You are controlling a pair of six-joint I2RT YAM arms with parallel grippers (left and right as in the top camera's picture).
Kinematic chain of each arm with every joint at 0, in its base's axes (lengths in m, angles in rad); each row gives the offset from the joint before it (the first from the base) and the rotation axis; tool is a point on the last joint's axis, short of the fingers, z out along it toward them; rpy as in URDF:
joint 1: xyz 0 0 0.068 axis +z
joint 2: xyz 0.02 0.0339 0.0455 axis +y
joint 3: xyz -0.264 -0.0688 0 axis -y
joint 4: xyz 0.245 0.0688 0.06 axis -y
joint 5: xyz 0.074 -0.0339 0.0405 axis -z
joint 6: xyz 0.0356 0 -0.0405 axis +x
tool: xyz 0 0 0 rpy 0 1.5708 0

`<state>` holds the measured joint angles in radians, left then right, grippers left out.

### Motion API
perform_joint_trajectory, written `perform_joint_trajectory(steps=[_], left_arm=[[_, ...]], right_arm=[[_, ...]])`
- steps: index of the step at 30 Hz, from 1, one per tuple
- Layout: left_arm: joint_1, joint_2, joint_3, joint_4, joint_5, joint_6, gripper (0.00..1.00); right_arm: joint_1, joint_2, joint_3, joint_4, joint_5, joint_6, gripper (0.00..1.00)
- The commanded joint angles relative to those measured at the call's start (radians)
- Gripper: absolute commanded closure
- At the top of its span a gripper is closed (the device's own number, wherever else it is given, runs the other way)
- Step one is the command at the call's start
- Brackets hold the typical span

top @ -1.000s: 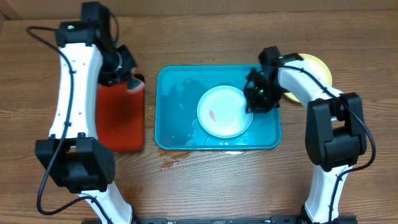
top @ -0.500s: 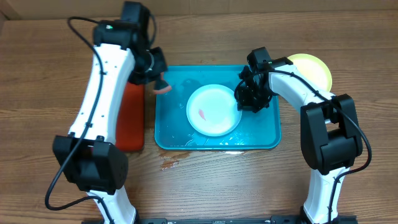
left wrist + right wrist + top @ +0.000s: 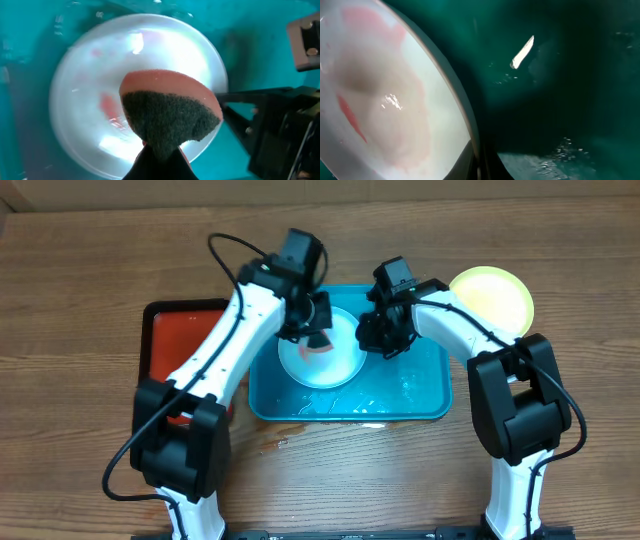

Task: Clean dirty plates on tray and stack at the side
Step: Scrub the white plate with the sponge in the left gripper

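A white plate [image 3: 322, 360] with red-orange smears lies in the turquoise tray [image 3: 420, 395]. My right gripper [image 3: 372, 340] is shut on its right rim; the rim [image 3: 462, 107] shows between the fingers in the right wrist view. My left gripper [image 3: 312, 328] is shut on a red-and-grey sponge [image 3: 167, 112] and holds it just over the plate [image 3: 95, 100], whose centre carries red smears. A yellow-green plate [image 3: 492, 298] lies on the table to the right of the tray. A third plate is not visible.
A red tray with a black rim [image 3: 165, 360] lies left of the turquoise tray. Water drops lie in the tray bottom [image 3: 570, 150] and a wet patch is on the table in front of it [image 3: 275, 442].
My left arm swung right from the red tray, carrying the sponge over the plate. My right gripper dragged the plate leftward across the tray.
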<state>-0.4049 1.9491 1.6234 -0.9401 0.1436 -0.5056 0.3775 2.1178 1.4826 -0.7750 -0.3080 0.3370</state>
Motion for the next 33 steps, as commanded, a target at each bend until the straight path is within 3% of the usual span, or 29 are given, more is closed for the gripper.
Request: perform_joint_trajectory(steps=[1, 15, 22, 33], left_arm=[[-0.014, 0.010, -0.055, 0.056, 0.012, -0.067, 0.96], [-0.002, 0.010, -0.112, 0.182, -0.027, -0.115, 0.96], [-0.001, 0.053, -0.112, 0.197, -0.028, -0.202, 0.96], [0.002, 0.183, -0.112, 0.216, -0.121, -0.162, 0.96]], right_arm=[[0.013, -0.023, -0.004, 0.008, 0.030, 0.063, 0.96], [0.014, -0.023, -0.004, 0.032, -0.023, 0.064, 0.96], [0.014, -0.023, -0.004, 0.038, -0.018, 0.065, 0.96], [0.014, -0.023, -0.004, 0.034, 0.054, 0.135, 0.96]])
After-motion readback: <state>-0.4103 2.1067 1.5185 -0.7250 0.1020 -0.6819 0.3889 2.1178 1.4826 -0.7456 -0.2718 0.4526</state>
